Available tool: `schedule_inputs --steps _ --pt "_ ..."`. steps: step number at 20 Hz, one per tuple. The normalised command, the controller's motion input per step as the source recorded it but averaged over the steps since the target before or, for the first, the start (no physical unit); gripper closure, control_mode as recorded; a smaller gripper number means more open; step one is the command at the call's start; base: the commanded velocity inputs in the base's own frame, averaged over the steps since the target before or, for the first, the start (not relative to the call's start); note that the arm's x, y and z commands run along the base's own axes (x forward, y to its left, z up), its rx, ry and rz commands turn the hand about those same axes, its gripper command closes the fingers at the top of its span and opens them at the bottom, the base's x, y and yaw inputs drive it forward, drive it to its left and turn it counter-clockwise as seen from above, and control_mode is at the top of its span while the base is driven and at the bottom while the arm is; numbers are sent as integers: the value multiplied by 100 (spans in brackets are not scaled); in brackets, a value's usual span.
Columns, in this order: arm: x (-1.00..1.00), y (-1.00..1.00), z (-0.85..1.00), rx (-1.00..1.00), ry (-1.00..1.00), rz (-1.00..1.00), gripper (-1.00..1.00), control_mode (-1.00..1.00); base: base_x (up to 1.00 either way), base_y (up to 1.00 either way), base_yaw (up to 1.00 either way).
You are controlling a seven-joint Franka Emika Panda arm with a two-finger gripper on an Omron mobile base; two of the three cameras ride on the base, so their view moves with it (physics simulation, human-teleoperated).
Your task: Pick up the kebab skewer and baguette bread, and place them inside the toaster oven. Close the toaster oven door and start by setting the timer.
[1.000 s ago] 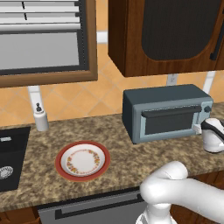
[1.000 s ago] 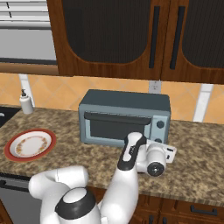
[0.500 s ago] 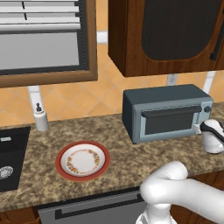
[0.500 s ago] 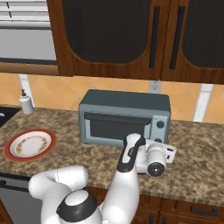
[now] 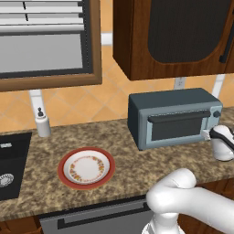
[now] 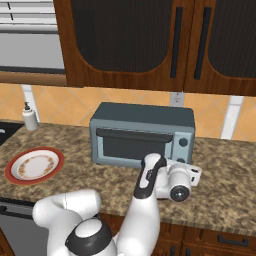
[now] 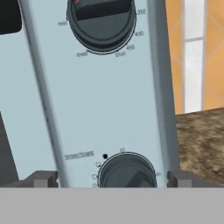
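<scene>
Gripper [image 7: 112,178]: spread wide, one dark tip either side of the lower timer knob [image 7: 127,171], gripping nothing that I can see.
Toaster oven [image 6: 142,134]: on the granite counter [image 6: 225,175], long side running along the wall, front facing the room.
Toaster oven door [image 5: 177,127]: up and closed, bar handle along its top edge.
Hidden: whatever is behind the dark glass; probably unreadable from here.
Arm: reaches forward, hand level at the knob panel on the oven's right end.
Elsewhere: red-rimmed plate [image 5: 86,167] well left.
</scene>
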Motion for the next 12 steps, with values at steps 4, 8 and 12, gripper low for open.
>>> schedule_inputs --steps 4,8,12 --pt "0 0 0 0 0 6 -100 -100 0 0 0" --pt "0 0 0 0 0 7 -100 -100 0 0 0" --pt "0 0 0 0 0 2 -100 -100 0 0 0"
